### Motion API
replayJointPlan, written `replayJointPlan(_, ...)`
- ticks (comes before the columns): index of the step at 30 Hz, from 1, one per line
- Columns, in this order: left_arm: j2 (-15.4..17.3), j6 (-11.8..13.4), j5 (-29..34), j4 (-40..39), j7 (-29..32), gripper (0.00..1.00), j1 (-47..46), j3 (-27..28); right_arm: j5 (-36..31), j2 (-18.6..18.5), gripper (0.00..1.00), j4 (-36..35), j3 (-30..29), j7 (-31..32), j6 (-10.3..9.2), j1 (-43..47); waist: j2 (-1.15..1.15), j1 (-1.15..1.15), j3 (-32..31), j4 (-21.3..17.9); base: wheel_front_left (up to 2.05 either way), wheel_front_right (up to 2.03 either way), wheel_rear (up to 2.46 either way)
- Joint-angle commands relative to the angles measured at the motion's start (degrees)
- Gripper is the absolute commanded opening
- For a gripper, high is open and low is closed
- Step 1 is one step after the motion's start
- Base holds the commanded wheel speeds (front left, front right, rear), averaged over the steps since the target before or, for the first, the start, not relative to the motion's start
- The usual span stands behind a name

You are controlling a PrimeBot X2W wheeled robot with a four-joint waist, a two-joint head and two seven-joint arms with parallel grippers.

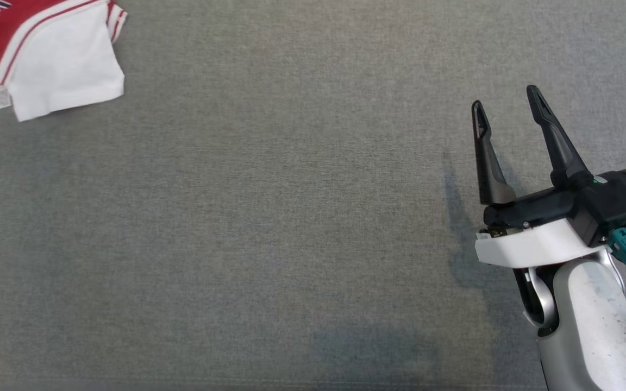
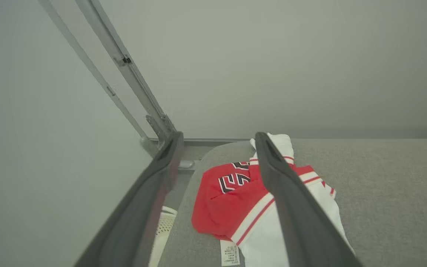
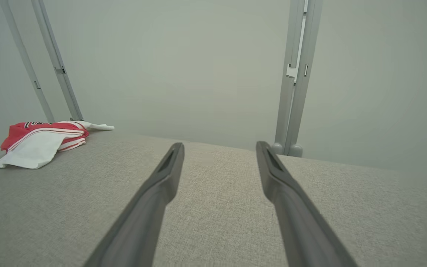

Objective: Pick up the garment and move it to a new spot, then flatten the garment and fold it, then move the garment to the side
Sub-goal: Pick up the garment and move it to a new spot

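Garment [image 1: 57, 60] [image 2: 232, 207] [image 3: 39, 142]: a crumpled red-and-white fabric jersey, lying at the far left corner of the grey woven tabletop [image 1: 291, 217]. We see our left gripper [image 2: 218, 136] pointing toward it, fingers spread and empty; our right gripper [image 1: 505, 99] [image 3: 219, 146], likewise parted and holding nothing, hovers well apart.
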Motion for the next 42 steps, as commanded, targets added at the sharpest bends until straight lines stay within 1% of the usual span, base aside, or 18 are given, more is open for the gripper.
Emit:
replayJointPlan(1, 0.4, -0.3, -0.2, 0.8, 0.4, 1.0, -0.9, -0.3, -0.2, -0.2, 1.0, -0.4, 0.0, 0.1, -0.02, -0.7, 0.0, -0.01, 6.8, -6.2, 0.0, 0.0, 0.0)
replayJointPlan(5, 0.5, -0.8, -1.3, 6.4, 2.5, 1.0, -2.8, -1.1, -0.5, -0.2, 1.0, -1.9, -0.1, 0.3, -0.02, -0.8, 0.0, -0.01, 8.9, -7.3, 0.0, 0.0, 0.0)
replayJointPlan(14, 0.0, -1.1, -1.7, 14.8, 2.5, 1.0, -5.1, -2.6, -0.7, -0.2, 1.0, -3.8, -0.5, 0.1, -0.02, -0.2, 0.0, -0.01, 10.8, -8.1, 0.0, 0.0, 0.0)
replayJointPlan(16, 0.2, -0.9, -1.3, 16.3, 2.7, 1.0, -5.6, -3.1, -0.9, -0.2, 1.0, -4.2, -0.4, 0.1, -0.02, -0.2, 0.0, -0.01, 11.0, -8.2, 0.0, 0.0, 0.0)
replayJointPlan(21, 0.8, 0.5, -0.7, 19.9, 3.0, 1.0, -6.7, -3.8, -1.1, -0.2, 1.0, -5.1, -0.2, 0.0, -0.02, -0.1, 0.0, -0.01, 11.4, -8.6, 0.0, 0.0, 0.0)
replayJointPlan(22, 0.7, 0.6, -0.8, 20.5, 3.2, 0.94, -6.9, -3.8, -1.2, -0.2, 1.0, -5.3, -0.3, -0.1, -0.02, -0.1, 0.0, -0.01, 11.4, -8.6, 0.0, 0.0, 0.0)
replayJointPlan(23, 0.7, 0.5, -0.9, 21.1, 3.1, 0.56, -7.0, -3.9, -1.1, -0.2, 1.0, -5.4, -0.3, -0.2, -0.02, 0.0, 0.0, -0.01, 11.4, -8.7, 0.0, 0.0, 0.0)
replayJointPlan(24, 0.7, 0.5, -0.9, 21.3, 2.6, 0.31, -7.2, -3.9, -1.2, -0.2, 1.0, -5.5, -0.4, -0.2, -0.02, 0.1, 0.0, -0.01, 11.3, -8.7, 0.0, 0.0, 0.0)
replayJointPlan(25, 0.8, 0.5, -0.9, 21.6, 2.2, 0.08, -7.6, -3.9, -1.2, -0.2, 1.0, -5.5, -0.5, -0.2, -0.02, 0.2, 0.0, -0.01, 11.2, -8.7, 0.0, 0.0, 0.0)
replayJointPlan(26, 1.0, 0.4, -1.0, 21.8, 1.8, 0.0, -7.8, -4.0, -1.2, -0.2, 1.0, -5.5, -0.6, -0.4, -0.02, 0.2, 0.0, -0.01, 10.9, -8.7, 0.0, 0.0, 0.0)
replayJointPlan(33, 1.4, -0.3, -0.9, 22.0, -1.9, 0.0, -9.4, -5.1, -0.4, -0.2, 1.0, -4.0, -0.5, -1.2, -0.02, 0.6, 0.0, -0.01, 7.8, -8.3, 0.0, 0.0, 0.0)
replayJointPlan(41, 0.7, -1.4, -1.8, 20.8, -3.8, 0.0, -10.4, -7.3, 1.0, -0.2, 1.0, -1.2, -1.1, -2.0, -0.02, 1.5, 0.0, -0.01, 1.2, -8.1, 0.0, 0.0, 0.0)
replayJointPlan(42, 0.7, -1.4, -1.8, 20.8, -3.8, 0.0, -10.4, -7.3, 1.0, -0.2, 1.0, -1.2, -1.1, -2.0, -0.02, 1.5, 0.0, -0.01, 1.2, -8.1, 0.0, 0.0, 0.0)
